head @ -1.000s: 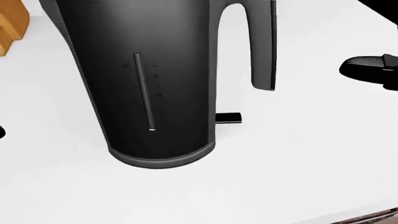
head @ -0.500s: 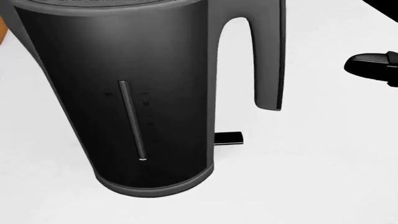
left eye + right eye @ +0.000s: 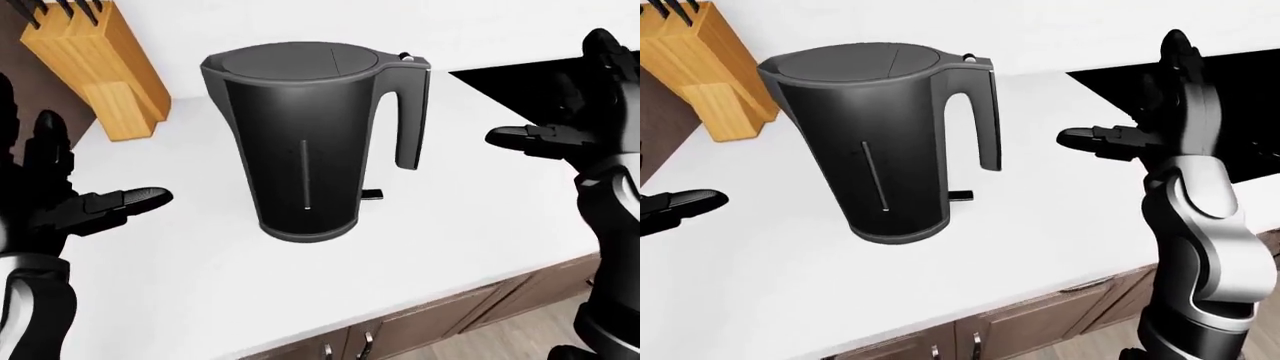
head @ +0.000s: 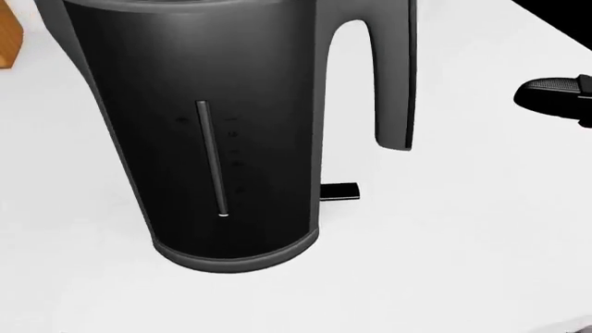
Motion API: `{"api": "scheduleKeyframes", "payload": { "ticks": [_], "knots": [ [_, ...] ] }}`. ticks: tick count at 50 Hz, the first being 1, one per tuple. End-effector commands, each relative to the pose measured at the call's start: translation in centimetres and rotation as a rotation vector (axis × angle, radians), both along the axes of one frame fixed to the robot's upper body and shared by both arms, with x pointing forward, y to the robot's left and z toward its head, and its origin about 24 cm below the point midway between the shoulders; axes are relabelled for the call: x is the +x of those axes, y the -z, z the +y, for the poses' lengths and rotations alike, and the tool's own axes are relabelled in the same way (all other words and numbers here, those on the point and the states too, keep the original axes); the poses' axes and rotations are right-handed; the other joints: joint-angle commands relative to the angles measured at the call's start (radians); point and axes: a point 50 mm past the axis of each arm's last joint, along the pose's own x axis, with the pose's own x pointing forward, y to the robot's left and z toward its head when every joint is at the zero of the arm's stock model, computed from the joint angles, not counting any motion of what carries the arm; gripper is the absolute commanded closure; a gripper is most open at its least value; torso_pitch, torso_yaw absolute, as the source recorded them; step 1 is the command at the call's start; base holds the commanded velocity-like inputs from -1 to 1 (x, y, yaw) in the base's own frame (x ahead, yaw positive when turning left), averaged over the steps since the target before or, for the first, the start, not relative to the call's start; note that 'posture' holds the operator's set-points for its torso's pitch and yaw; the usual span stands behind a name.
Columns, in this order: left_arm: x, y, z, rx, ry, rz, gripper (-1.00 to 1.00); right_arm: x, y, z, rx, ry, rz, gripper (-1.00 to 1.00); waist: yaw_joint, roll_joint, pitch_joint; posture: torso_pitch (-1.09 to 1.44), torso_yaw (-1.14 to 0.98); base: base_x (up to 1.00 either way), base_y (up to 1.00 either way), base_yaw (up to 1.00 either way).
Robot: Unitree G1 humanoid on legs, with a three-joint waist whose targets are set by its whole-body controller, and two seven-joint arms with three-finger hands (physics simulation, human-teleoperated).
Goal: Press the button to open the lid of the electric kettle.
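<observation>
Kettle upright on white counter, lid seemingly shut, button atop the handle untouched; head view shifted slightly since a moment ago, kettle unmoved; right hand and left hand spread, either side of kettle, apart from it.

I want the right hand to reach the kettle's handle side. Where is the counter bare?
Bare white counter lies between the kettle handle and the right hand, and below the kettle toward the counter edge. Crowded only near the knife block, upper left.
</observation>
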Motion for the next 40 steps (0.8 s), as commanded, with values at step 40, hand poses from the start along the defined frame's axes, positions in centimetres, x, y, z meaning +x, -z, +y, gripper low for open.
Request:
{"api": "scheduleKeyframes", "payload": {
  "ticks": [40],
  "knots": [
    [-0.56, -1.48, -0.59, 0.048, 0.019, -0.094, -1.00, -0.25, -1.79, 0.23, -0.027, 0.000, -0.086, -1.00, 0.008, 0.007, -0.296, -0.41, 0.00, 0.00, 0.00, 0.00]
  ]
}}
